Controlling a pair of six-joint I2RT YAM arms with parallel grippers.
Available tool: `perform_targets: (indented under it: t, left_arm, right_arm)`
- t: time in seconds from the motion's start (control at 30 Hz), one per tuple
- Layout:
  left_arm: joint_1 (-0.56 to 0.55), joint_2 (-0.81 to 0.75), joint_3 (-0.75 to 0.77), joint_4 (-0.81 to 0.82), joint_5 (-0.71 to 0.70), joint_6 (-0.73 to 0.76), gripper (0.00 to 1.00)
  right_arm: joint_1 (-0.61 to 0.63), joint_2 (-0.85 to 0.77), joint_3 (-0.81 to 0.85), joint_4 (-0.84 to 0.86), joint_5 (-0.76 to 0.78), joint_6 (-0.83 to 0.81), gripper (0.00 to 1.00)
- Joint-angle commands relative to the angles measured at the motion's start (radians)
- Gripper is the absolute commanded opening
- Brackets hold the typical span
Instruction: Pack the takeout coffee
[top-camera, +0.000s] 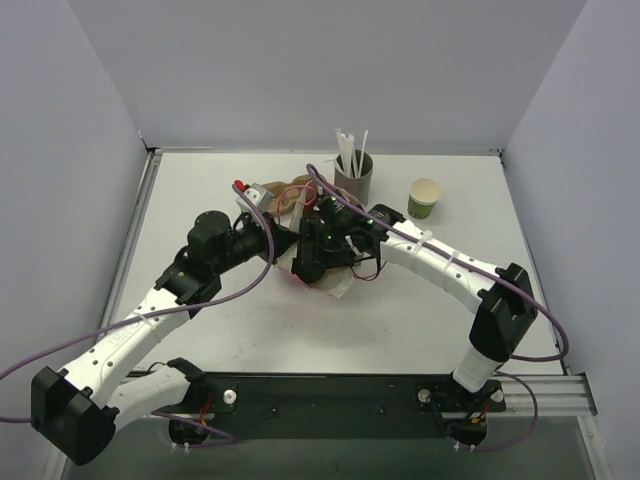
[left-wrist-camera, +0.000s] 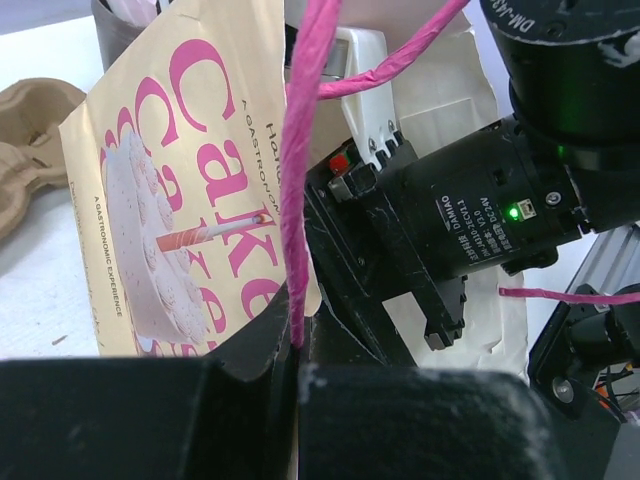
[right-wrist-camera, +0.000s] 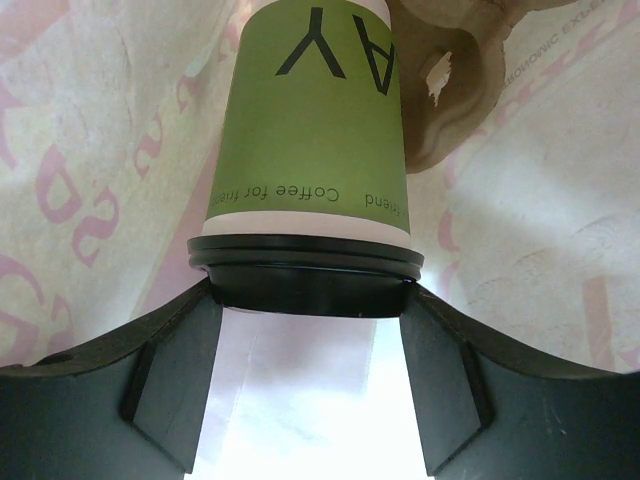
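Top external: we look down on a pale table (top-camera: 250, 330), with both arms reaching to its middle.
Left arm (top-camera: 130, 335): it runs from the near left corner toward the centre.
Right arm (top-camera: 450, 265): it runs from the near right toward the centre and meets the left arm at the bag.
Bag (left-wrist-camera: 170, 200): cream paper with pink "Cake" lettering, at mid-table, mostly hidden under the two wrists from above.
Tray (top-camera: 290, 190): tan pulp, just beyond the bag on the far side.
Left gripper (left-wrist-camera: 298, 360): its fingers are pressed together on the bag's rim, where the handle comes up.
Right gripper (right-wrist-camera: 312, 295): reaching into the bag, its fingers are set against both sides of the lid, pinching the coffee.
Straw pot (top-camera: 353, 178): grey and upright, with white straws, far of centre.
Coffee (right-wrist-camera: 315, 130): a green cup inside the bag, paper walls around it, its lidded top toward the right wrist camera.
Open cup (top-camera: 424, 198): green with a cream inside, on the far right, well apart from the bag.
Lid (right-wrist-camera: 305, 268): black and round, seated on the coffee.
Handle (left-wrist-camera: 300, 150): a pink twisted cord, rising from between the left fingers.
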Motion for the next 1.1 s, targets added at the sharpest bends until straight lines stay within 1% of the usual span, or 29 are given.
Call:
perform_targets:
  t: [0.0,0.03,0.07,0.1,0.13,0.17,0.2,0.23,0.27,0.3,0.37,0.4,0.43,0.53,0.57,0.6,0.63,0.67,0.8,0.87,0.9,0.93,1.03,1.07]
  left_arm:
    - [0.008,0.006,0.047,0.030,0.043,-0.062,0.00]
    - [0.008,0.015,0.073,-0.046,0.029,-0.058,0.00]
    - [0.008,0.023,0.099,-0.083,0.015,-0.043,0.00]
    - [0.008,0.051,0.175,-0.132,-0.026,-0.034,0.00]
    - [0.008,0.071,0.220,-0.242,-0.043,-0.017,0.00]
    - [0.008,0.089,0.260,-0.293,-0.049,0.000,0.00]
    - [0.008,0.124,0.341,-0.339,-0.077,0.017,0.00]
    - [0.008,0.143,0.372,-0.436,-0.098,0.029,0.00]
    - [0.007,0.158,0.407,-0.476,-0.124,0.038,0.00]
    - [0.005,0.178,0.430,-0.511,-0.178,0.043,0.00]
    - [0.005,0.180,0.469,-0.558,-0.229,0.037,0.00]
    - [0.005,0.195,0.485,-0.588,-0.279,0.037,0.00]
    - [0.004,0.204,0.522,-0.645,-0.317,0.038,0.00]
    - [-0.002,0.220,0.542,-0.706,-0.394,0.058,0.00]
    - [-0.009,0.227,0.571,-0.731,-0.419,0.064,0.00]
    - [-0.016,0.249,0.588,-0.757,-0.471,0.070,0.00]
    - [-0.038,0.259,0.605,-0.803,-0.494,0.089,0.00]
    - [-0.047,0.270,0.640,-0.823,-0.514,0.096,0.00]
    - [-0.101,0.336,0.694,-0.903,-0.635,0.138,0.00]
    - [-0.113,0.351,0.712,-0.935,-0.646,0.146,0.00]
    - [-0.111,0.364,0.729,-0.947,-0.664,0.139,0.04]
    - [-0.113,0.370,0.737,-0.952,-0.674,0.138,0.17]
    - [-0.113,0.387,0.752,-0.967,-0.690,0.141,0.24]
    - [-0.114,0.391,0.752,-0.972,-0.700,0.142,0.31]
  right_arm:
    - [0.009,0.041,0.037,-0.038,0.011,-0.003,0.26]
    - [0.007,0.050,0.043,-0.042,0.015,0.002,0.26]
    - [0.006,0.075,0.054,-0.045,0.018,0.005,0.26]
    - [0.007,0.089,0.069,-0.050,0.015,0.007,0.26]
    - [0.004,0.105,0.106,-0.068,0.006,0.014,0.25]
    - [0.009,0.141,0.132,-0.078,0.003,0.016,0.25]
    - [0.009,0.156,0.153,-0.087,0.000,0.017,0.25]
    - [0.010,0.174,0.193,-0.110,-0.002,0.017,0.24]
    - [0.012,0.204,0.212,-0.119,0.001,0.013,0.24]
    - [0.013,0.221,0.229,-0.131,0.001,0.011,0.24]
    - [0.013,0.262,0.275,-0.166,-0.003,0.008,0.23]
    - [0.016,0.271,0.285,-0.179,-0.005,0.007,0.23]
    - [0.018,0.279,0.295,-0.183,-0.005,0.005,0.23]
    - [0.020,0.302,0.316,-0.190,-0.008,0.005,0.23]
    - [0.020,0.313,0.321,-0.193,-0.011,0.004,0.23]
    - [0.020,0.319,0.327,-0.194,-0.017,0.004,0.23]
    - [0.021,0.322,0.328,-0.196,-0.020,0.005,0.23]
    - [0.024,0.326,0.331,-0.194,-0.020,0.005,0.23]
    - [0.024,0.339,0.347,-0.199,-0.026,0.005,0.23]
    - [0.023,0.346,0.353,-0.202,-0.028,0.000,0.23]
    - [0.021,0.346,0.355,-0.202,-0.028,0.000,0.23]
    - [0.021,0.348,0.356,-0.202,-0.028,-0.003,0.23]
    - [0.020,0.354,0.353,-0.203,-0.032,-0.004,0.23]
    - [0.018,0.356,0.353,-0.205,-0.034,-0.004,0.23]
